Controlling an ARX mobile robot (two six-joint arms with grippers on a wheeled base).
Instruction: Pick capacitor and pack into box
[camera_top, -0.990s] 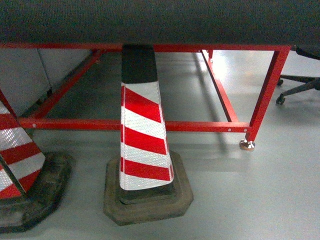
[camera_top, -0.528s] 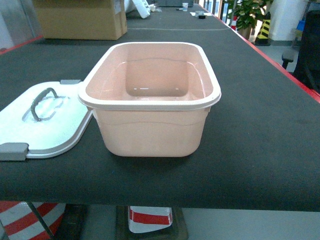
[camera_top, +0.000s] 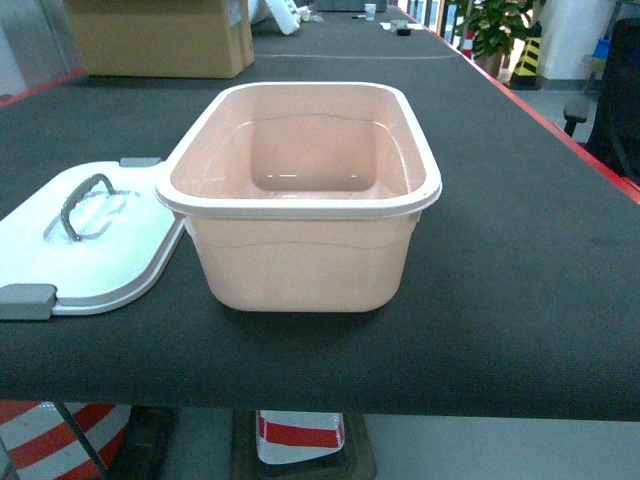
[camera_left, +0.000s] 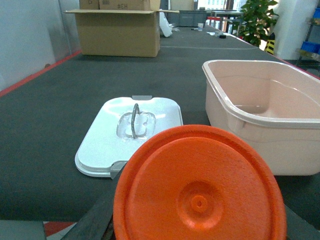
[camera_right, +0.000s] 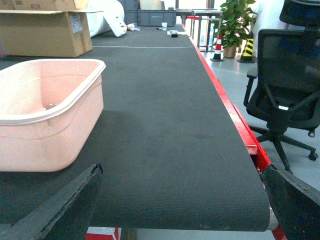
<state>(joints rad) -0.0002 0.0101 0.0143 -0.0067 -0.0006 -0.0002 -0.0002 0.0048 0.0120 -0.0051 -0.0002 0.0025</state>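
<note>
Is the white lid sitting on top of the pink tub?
No, the white lid lies flat on the black table beside the pink tub, whose top is open.

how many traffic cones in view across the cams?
3, maybe more hidden. Two red-white cones under the table's near edge in head view: one at left, one in the middle. A third stands far off on the floor near the plant in right wrist view.
</note>
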